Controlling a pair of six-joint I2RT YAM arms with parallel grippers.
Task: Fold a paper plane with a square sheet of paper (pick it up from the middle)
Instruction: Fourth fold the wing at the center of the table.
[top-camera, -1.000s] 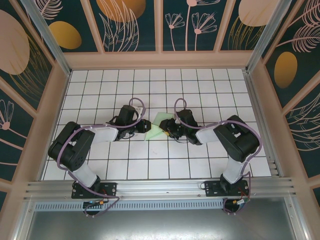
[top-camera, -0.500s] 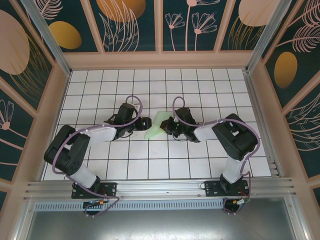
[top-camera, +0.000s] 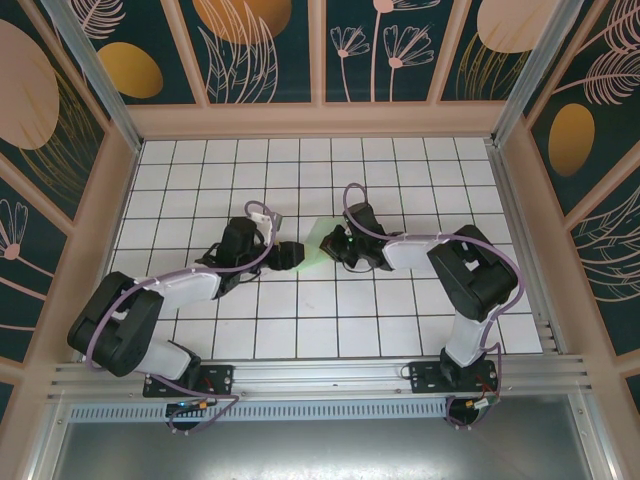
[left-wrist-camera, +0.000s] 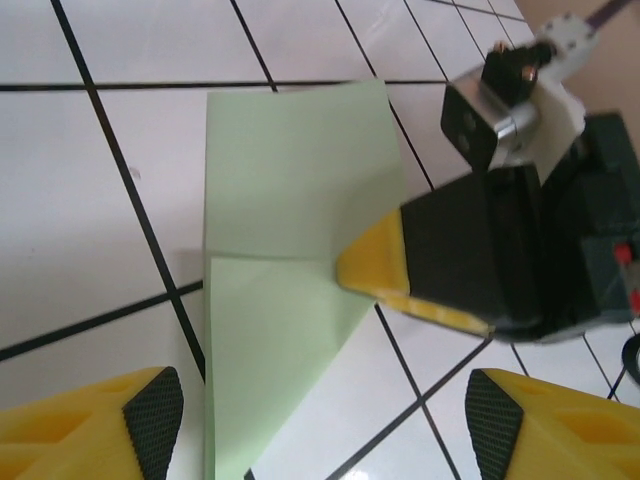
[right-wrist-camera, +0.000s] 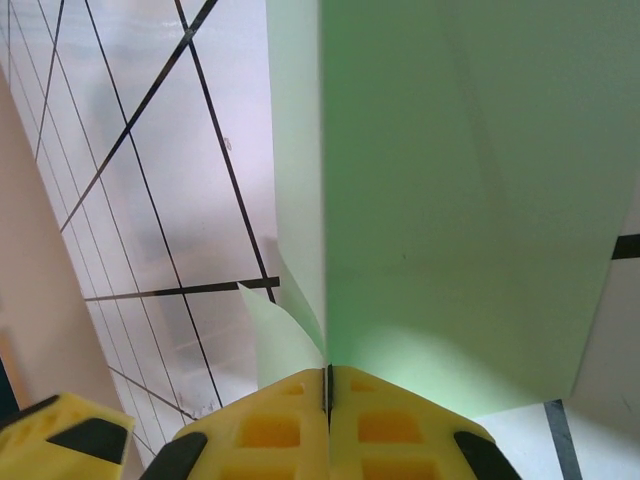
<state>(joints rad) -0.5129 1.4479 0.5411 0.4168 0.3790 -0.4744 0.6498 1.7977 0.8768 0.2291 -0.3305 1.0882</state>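
Note:
The square sheet of paper (top-camera: 318, 240) is pale mint green and folded with a diagonal crease, in the middle of the white grid table (top-camera: 400, 170). My right gripper (top-camera: 336, 246) is shut on its right edge. In the right wrist view the yellow fingertips (right-wrist-camera: 290, 420) meet at the gripper (right-wrist-camera: 328, 392), and the paper (right-wrist-camera: 450, 200) rises between them. My left gripper (top-camera: 296, 254) stands just left of the paper. In the left wrist view it (left-wrist-camera: 325, 430) is open, the paper (left-wrist-camera: 290, 190) lies ahead of it on the tiles, and the right gripper's fingers (left-wrist-camera: 385, 268) pinch the fold.
Wooden walls (top-camera: 320, 120) with dark floral panels ring the table on three sides. An aluminium rail (top-camera: 320, 375) carrying both arm bases runs along the near edge. Open tiles lie behind and in front of the grippers.
My left gripper has opened, let go of the paper and risen a little. My right gripper has shut on the paper's right edge and shifted slightly away.

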